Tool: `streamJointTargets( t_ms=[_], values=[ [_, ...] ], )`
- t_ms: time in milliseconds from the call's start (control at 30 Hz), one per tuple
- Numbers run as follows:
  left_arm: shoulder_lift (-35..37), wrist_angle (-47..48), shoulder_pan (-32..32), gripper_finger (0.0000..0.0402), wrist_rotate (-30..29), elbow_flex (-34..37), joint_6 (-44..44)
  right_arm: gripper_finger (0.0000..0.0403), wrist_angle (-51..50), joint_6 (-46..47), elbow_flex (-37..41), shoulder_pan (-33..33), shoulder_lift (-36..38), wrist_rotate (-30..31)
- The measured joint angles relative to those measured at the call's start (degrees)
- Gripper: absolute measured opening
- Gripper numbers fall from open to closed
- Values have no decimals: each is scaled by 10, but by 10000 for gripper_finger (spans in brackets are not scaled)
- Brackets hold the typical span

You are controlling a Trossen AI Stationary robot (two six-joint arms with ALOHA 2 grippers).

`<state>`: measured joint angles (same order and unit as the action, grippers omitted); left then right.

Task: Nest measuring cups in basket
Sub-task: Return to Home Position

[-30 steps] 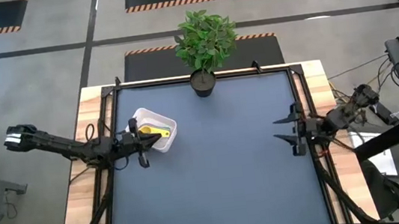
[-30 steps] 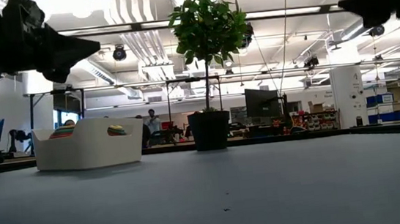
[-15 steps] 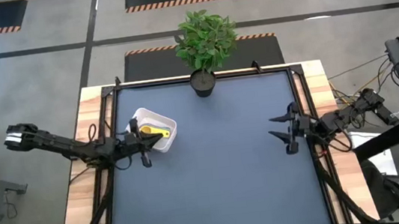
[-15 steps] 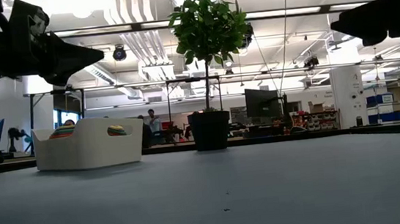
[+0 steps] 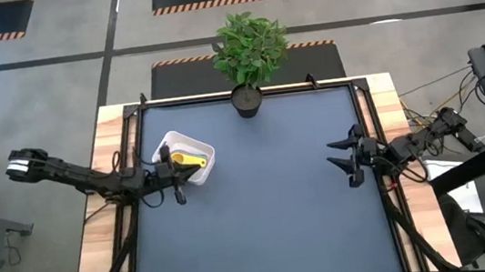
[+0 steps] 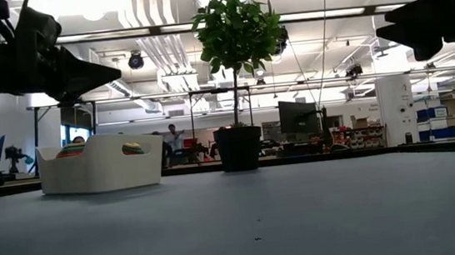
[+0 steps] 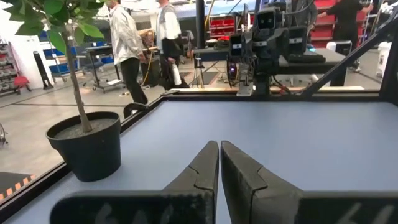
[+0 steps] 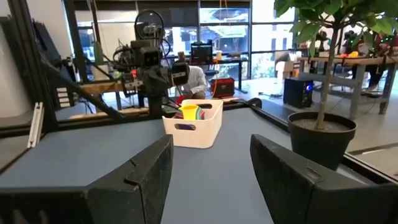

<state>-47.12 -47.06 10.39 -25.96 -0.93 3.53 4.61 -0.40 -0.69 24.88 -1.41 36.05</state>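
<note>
The basket point(image 5: 198, 146) sits on the left half of the grey surface point(image 5: 272, 233), towards the far side. The measuring cups point(image 5: 189, 161) lie stacked inside it. The yellow cup point(image 8: 188, 111) is uppermost, and other colours peep out around it, too small to count. From table height, only a few bright edges show over the white rim.

The left end effector point(image 5: 177, 169) hangs just above the near-left rim of the basket, apart from it. Its fingers point(image 7: 202, 169) are pressed together with only a hairline between them, and they hold nothing. The right end effector point(image 5: 332, 156) hovers over the right side of the surface, well away from the basket. It points across at the basket with its fingers half open and empty.

A potted plant point(image 5: 249, 48) stands in a black pot at the middle of the far edge, near the basket's far-right corner but not touching it. Nothing lies on the open stretch of surface between the two arms, so the right wrist camera looks straight across at the slotted wall of the basket. Beyond the surface, several people point(image 7: 127, 43) stand in the workshop, among benches and racks.
</note>
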Motion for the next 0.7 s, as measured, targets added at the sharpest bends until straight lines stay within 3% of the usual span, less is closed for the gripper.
streamJointTargets(
  t_ms=[133, 300, 467, 700],
  values=[
    [-14, 0, 0, 0, 0, 0, 0, 203, 0, -8, 0, -10, 14, -3],
    [-32, 0, 0, 0, 0, 0, 0, 203, -5, 5, 0, -84, 14, -23],
    [-48, 0, 0, 0, 0, -1, 0, 203, -7, -23, 1, -142, 14, -85],
    [-73, 0, 0, 0, 0, -1, 0, 203, -14, -159, 1, -190, 14, -196]
  ],
)
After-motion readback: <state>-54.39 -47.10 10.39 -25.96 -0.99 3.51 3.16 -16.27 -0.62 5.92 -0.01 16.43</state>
